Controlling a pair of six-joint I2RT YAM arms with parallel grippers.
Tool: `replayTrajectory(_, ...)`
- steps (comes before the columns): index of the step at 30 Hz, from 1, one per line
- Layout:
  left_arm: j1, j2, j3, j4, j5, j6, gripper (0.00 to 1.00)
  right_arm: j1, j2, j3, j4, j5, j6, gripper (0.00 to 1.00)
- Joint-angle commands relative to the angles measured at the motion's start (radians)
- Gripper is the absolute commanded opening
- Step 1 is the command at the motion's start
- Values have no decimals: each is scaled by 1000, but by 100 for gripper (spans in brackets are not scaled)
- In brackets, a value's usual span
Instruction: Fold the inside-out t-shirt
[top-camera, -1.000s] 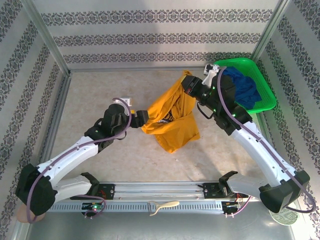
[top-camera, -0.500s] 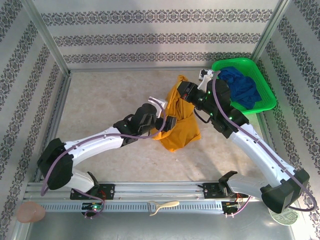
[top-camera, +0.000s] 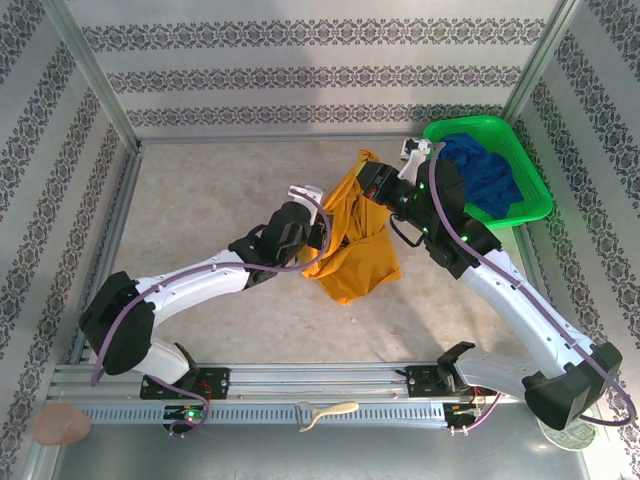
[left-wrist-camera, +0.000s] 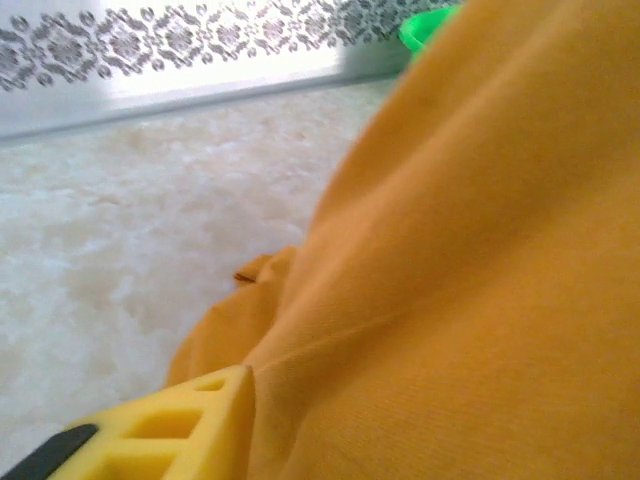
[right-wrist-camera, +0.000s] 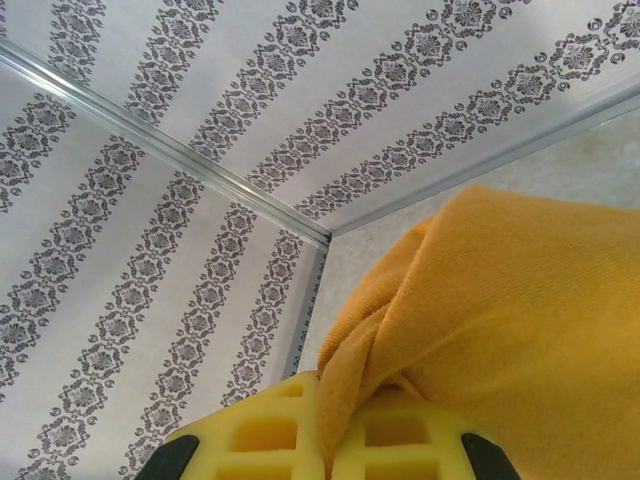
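The inside-out t-shirt (top-camera: 352, 245) is mustard yellow and hangs bunched from my right gripper (top-camera: 366, 178), with its lower end resting on the table. In the right wrist view the right gripper (right-wrist-camera: 325, 385) is shut, a twisted fold of the t-shirt (right-wrist-camera: 500, 300) pinched between its yellow fingers. My left gripper (top-camera: 322, 228) is pushed into the shirt's left side at mid height. In the left wrist view the t-shirt (left-wrist-camera: 470, 250) lies creased and tight against the inner face of one yellow finger (left-wrist-camera: 150, 430). The other finger is hidden behind the cloth.
A green basket (top-camera: 535, 200) holding a deep-blue garment (top-camera: 485, 175) stands at the back right, just behind the right arm. Patterned walls close in the back and both sides. A metal rail (top-camera: 320, 380) runs along the near edge, with a cream tool (top-camera: 325, 412) beside it.
My left arm has swung right from the table's left half, and its gripper has closed in on the shirt's side. The right gripper has kept hold and barely moved.
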Motion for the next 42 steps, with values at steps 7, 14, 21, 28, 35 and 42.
replayTrajectory(7,123,182,134,22,253,-13,25,-2,-28,-3,43,-3,23,0)
replayTrajectory(14,310,40,77,59,804,-162,0,-147,130,-14,79,-65,33,0)
replayTrajectory(21,374,-4,25,428,1245,-524,0,-230,464,91,27,-232,-164,57)
replayTrajectory(28,395,107,-39,934,1250,-892,0,-215,118,-176,66,-205,-192,71)
replayTrajectory(35,399,167,-17,1017,1267,-975,0,-154,-128,-367,180,-172,-226,94)
replayTrajectory(42,398,181,-3,1043,1273,-999,0,-107,52,-350,341,-169,-175,91)
